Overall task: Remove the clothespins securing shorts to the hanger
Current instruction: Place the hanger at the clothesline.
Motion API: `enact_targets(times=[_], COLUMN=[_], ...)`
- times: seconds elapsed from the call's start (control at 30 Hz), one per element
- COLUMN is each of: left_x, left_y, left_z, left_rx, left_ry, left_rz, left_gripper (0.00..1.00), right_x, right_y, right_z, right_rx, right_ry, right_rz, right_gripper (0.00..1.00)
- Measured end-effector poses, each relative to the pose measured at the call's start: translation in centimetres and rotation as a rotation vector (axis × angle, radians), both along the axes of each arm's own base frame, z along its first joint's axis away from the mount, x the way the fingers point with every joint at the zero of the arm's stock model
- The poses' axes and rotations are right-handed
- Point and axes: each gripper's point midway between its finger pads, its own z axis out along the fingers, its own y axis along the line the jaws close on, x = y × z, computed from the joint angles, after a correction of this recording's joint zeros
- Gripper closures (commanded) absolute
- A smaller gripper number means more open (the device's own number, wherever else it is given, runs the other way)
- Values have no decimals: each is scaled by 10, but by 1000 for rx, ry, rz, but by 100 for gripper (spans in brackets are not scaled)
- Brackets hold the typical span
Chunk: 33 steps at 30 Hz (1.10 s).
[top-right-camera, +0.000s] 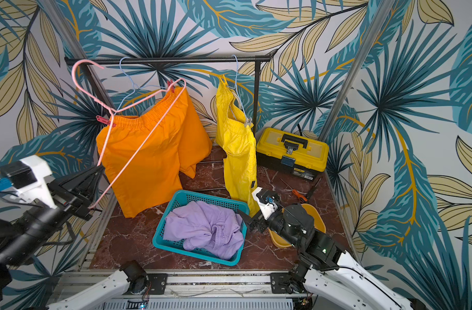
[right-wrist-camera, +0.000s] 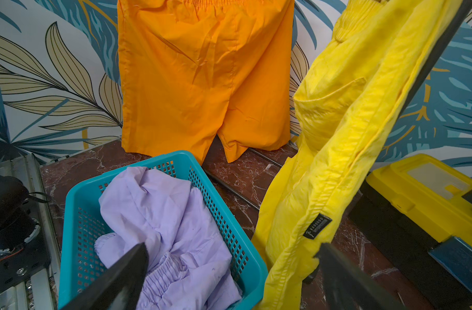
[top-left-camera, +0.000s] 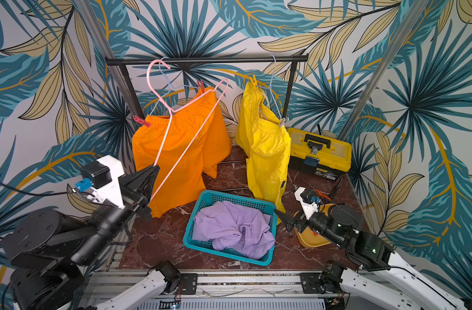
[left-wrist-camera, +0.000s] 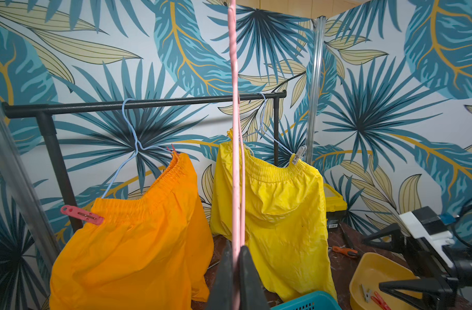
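Left of the teal basket [top-left-camera: 237, 198] and well above it, our left arm reaches up and inward with its wrist raised. The left gripper [top-left-camera: 156, 169] is pinched tight on one corner of the pink hanger [left-wrist-camera: 236, 188], which slants up from the jaws toward the rail [top-left-camera: 202, 60].

Behind the basket to the left, the orange shorts [top-left-camera: 181, 150] hang from a blue hanger [left-wrist-camera: 133, 139]. We see a pink clothespin [top-left-camera: 141, 121] at the near waist corner and a red clothespin [top-left-camera: 200, 83] at the far one.

Inside the basket lie the lilac shorts [top-left-camera: 229, 228], crumpled.

Behind it to the right, the yellow shorts [top-left-camera: 267, 150] hang by a yellow clothespin [top-left-camera: 254, 79] and a grey clothespin [top-left-camera: 283, 121].

Right of the basket, our right arm lies low and nearly level over a yellow bowl [top-left-camera: 308, 240] holding loose clothespins [left-wrist-camera: 366, 292]. The right gripper [right-wrist-camera: 229, 252] has its jaws spread wide with nothing between them, and the yellow hem hangs just beside one finger.
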Motion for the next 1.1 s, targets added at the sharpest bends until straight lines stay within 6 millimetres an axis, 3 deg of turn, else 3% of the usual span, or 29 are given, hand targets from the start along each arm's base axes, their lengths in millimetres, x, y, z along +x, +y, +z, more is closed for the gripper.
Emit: enact_targets(times=[0.4,0.6,0.73,1.1], left_x=[144,203,234,282], left_y=[-70,-85,-82,-73], left_z=[-34,-49,-50,-63], left_rx=[130,158,141,80], left_ry=[80,104,96,108], left_rz=[210,298,351,396], left_gripper=[100,100,100,100], right_x=[6,7,8,10], right_y=[6,7,8,10], right_z=[1,4,-2,-8], right_rx=[37,49,42,32], right_ry=[-14,-24,-18,-11], right_rz=[-7,-7,-6,-7], right_gripper=[1,0,1,1])
